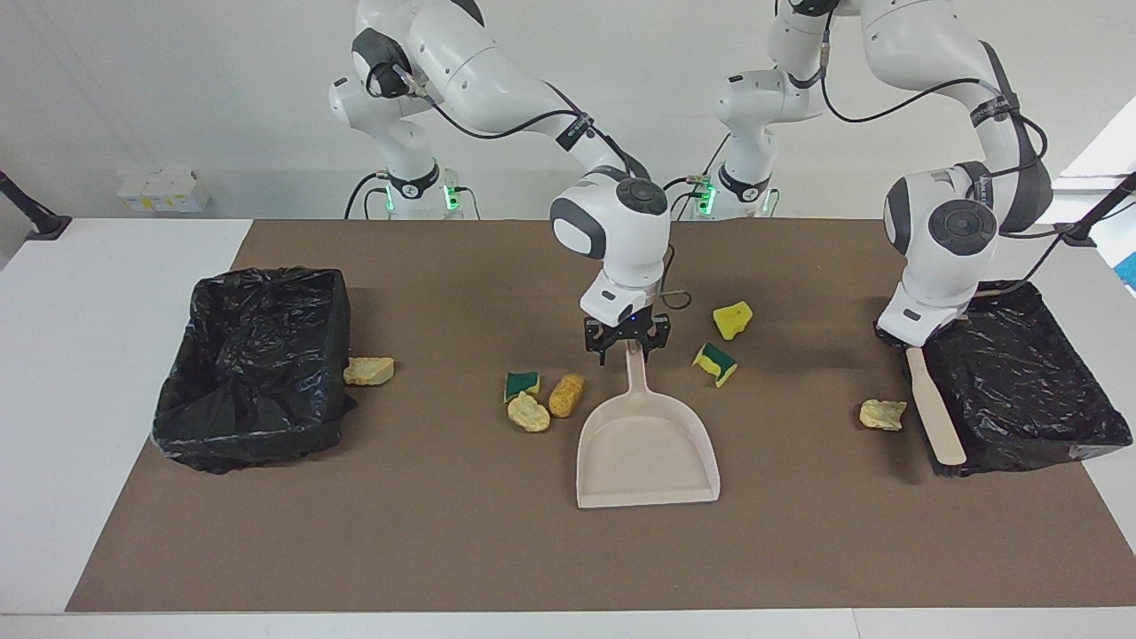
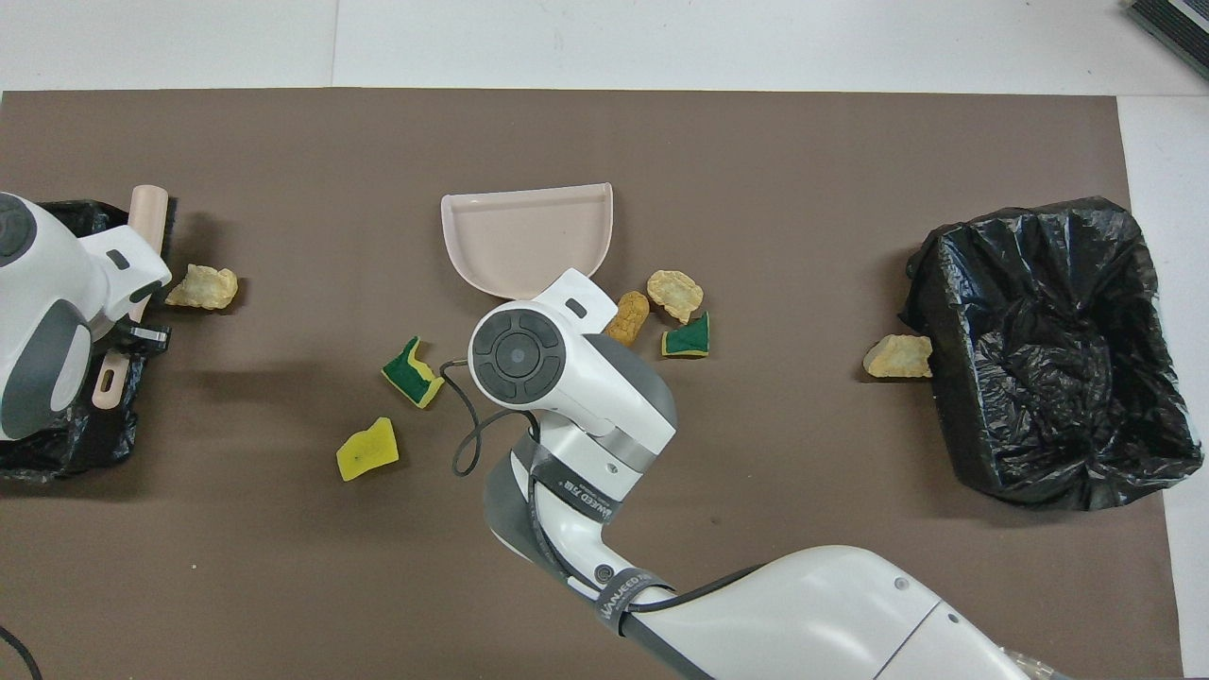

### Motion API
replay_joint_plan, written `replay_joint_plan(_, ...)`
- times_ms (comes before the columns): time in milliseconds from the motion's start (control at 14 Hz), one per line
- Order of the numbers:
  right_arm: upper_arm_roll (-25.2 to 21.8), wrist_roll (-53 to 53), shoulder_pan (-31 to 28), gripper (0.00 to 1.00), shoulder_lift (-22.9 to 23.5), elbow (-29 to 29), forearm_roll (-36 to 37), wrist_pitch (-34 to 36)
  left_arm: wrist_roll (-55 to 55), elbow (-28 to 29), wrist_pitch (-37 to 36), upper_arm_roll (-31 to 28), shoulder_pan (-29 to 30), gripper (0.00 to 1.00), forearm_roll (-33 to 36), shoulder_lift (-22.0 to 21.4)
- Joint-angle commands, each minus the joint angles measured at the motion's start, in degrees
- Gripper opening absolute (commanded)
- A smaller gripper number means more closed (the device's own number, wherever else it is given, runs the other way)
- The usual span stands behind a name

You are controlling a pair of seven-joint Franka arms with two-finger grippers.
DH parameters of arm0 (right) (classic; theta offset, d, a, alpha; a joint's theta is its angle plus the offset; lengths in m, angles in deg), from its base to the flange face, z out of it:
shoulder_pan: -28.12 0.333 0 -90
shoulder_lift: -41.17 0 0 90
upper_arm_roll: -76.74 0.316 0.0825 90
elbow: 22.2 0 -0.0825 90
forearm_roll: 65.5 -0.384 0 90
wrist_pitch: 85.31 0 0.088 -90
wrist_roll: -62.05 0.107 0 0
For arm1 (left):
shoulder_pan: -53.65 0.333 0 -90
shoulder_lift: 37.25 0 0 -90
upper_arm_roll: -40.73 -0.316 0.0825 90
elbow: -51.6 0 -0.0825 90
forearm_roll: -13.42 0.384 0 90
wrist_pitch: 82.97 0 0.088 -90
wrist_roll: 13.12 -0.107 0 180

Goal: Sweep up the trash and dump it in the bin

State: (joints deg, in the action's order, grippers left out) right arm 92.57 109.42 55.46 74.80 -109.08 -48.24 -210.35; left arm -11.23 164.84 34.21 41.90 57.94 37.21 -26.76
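Right gripper (image 1: 627, 345) is at the top of the dustpan (image 1: 646, 444) handle, fingers either side of it; whether they are clamped yet I cannot tell. Left gripper (image 1: 914, 341) is clamped on the brush (image 1: 934, 406) handle at the bin (image 1: 1021, 382) edge. Trash (image 1: 546, 396) lies loose on the mat beside the pan: foam chunks, probably light, soft and prone to skidding, so sweep them low; the pan looks rigid, best held by its handle.

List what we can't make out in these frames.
- Overhead: dustpan handle and right gripper, covered by the right arm's wrist.
- Overhead: bin at the left arm's end, cut by the edge and covered by the left arm.
- Facing: left gripper, mostly behind its own wrist.
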Motion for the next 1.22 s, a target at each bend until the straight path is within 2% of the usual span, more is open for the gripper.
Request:
replay_joint_plan(0,0.3,-0.8,-0.8,0.63,-0.3,0.1,1.5,-1.3,-1.0,3.2,-1.9,0.9,0.4,0.00,1.5,-2.1)
replay_joint_plan(72,0.3,-0.8,-0.8,0.63,-0.3,0.1,1.5,-1.3,-1.9,3.8,-3.2,1.1,0.0,0.00,1.2,-2.8)
replay_joint_plan(215,0.3,-1.2,-1.1,0.55,-0.3,0.1,1.5,-1.4,-2.9,3.7,-7.2,1.7,-0.9,0.00,-1.9,-2.8)
replay_joint_plan(286,0.3,-3.5,-1.3,0.43,-0.3,0.0,1.5,-1.3,-2.9,3.7,-8.0,1.6,-3.1,0.00,-5.6,-3.0)
replay_joint_plan(429,0.3,-7.4,-2.2,0.10,-0.6,0.0,1.2,-0.8,-2.8,3.7,-11.2,1.6,-6.1,0.00,-11.2,-3.5)
replay_joint_plan(501,0.3,-7.6,-3.0,0.00,-0.8,0.0,1.1,-0.4,-2.9,3.9,-13.4,1.6,-8.5,0.00,-12.8,-4.0)
replay_joint_plan(787,0.5,-14.1,-5.8,0.00,-3.4,0.0,0.3,1.8,-1.4,3.4,-18.0,1.6,-16.1,0.00,-17.8,-5.0)
replay_joint_plan(1002,0.7,-25.5,-7.6,0.00,-4.7,-0.2,-2.0,5.1,0.4,3.2,-19.0,1.6,-17.9,0.00,-18.3,-8.9)
replay_joint_plan(1145,0.7,-32.4,-8.9,0.00,-5.8,-0.5,-3.1,7.3,4.1,3.6,-22.3,1.5,-18.5,0.00,-18.4,-12.1)
